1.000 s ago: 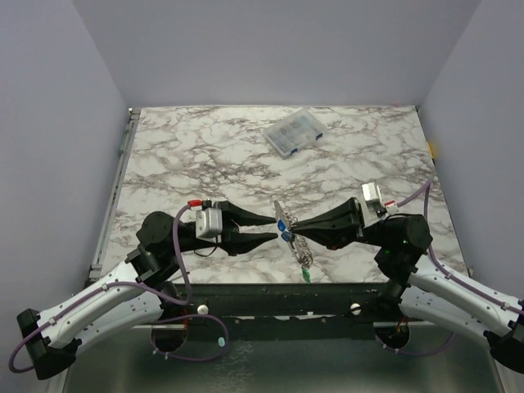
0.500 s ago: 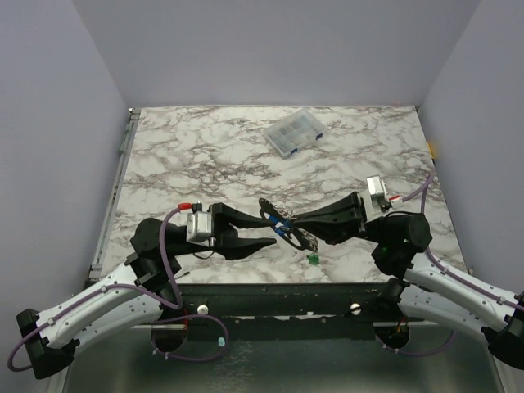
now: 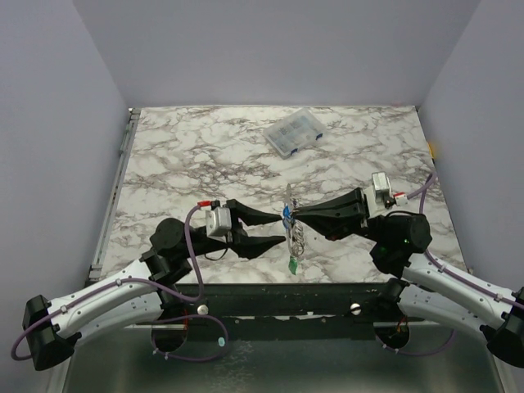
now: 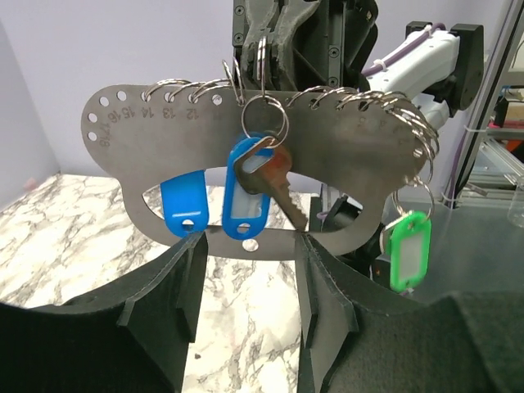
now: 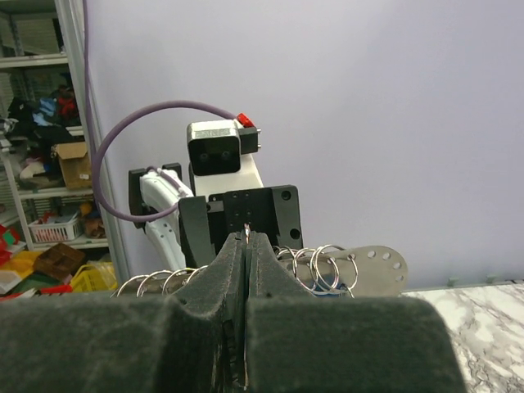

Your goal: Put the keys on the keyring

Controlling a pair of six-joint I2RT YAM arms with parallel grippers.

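The keyring is a flat grey metal plate (image 4: pixel 327 139) with numbered holes and several split rings; it hangs upright in the air (image 3: pixel 295 233). Two blue key tags, a green one and a metal key hang from its rings; the green one hangs lowest in the top view (image 3: pixel 292 264). My right gripper (image 3: pixel 300 214) is shut on a ring at the plate's top edge, as its wrist view (image 5: pixel 246 237) shows. My left gripper (image 4: pixel 246 246) is open and empty; its fingertips sit just below the plate's lower edge in its wrist view, to its left in the top view (image 3: pixel 280 228).
A clear plastic compartment box (image 3: pixel 293 133) lies at the back of the marble table (image 3: pixel 188 155). The table's front edge (image 3: pixel 270 284) runs just under the hanging plate. Purple walls stand on three sides.
The plate has swung from a slanted lie to hanging upright, the green tag lowest. My left gripper drew back left, then came right again to the plate, still open.
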